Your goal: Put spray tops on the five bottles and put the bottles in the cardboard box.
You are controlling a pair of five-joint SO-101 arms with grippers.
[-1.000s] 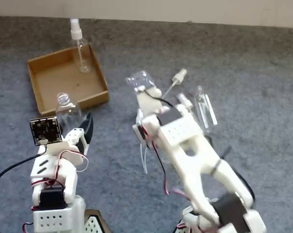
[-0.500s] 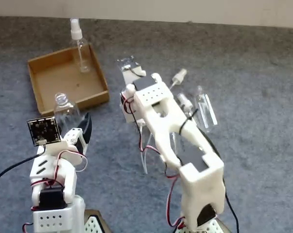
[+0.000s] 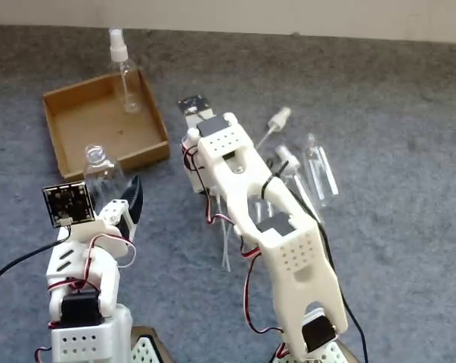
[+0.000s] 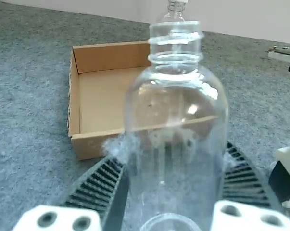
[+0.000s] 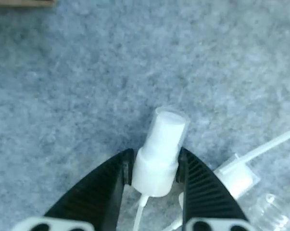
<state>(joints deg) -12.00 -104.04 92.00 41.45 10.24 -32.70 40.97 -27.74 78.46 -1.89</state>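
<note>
A spray top is laid between the dark fingers of the right end effector, which are part open on both sides of its collar and not yet closed on it. Its long axis is lined up with the fingers. The nozzle end is pointed out past the fingertips, and the thin dip tube is run back toward the wrist. It is lying on the grey tabletop. A loose top is laid near it with its tube stretched across the fabric, and a bottle neck is seen just beside that.

From above, the right arm is extended across the middle of the tabletop, with its wrist near the box.

An open bottle is held upright in the left end effector, whose ribbed fingers are pressed against its round body. The bare threaded neck is pointed up. This bottle is kept just in front of the box's near wall.

Inside the box, a capped bottle is stood upright at the far corner. On the other side of the right arm, a lying bottle is rested on its side, with its long axis running roughly away from the arms' bases. Another top is laid near it, with its tube slanted toward the arm.
</note>
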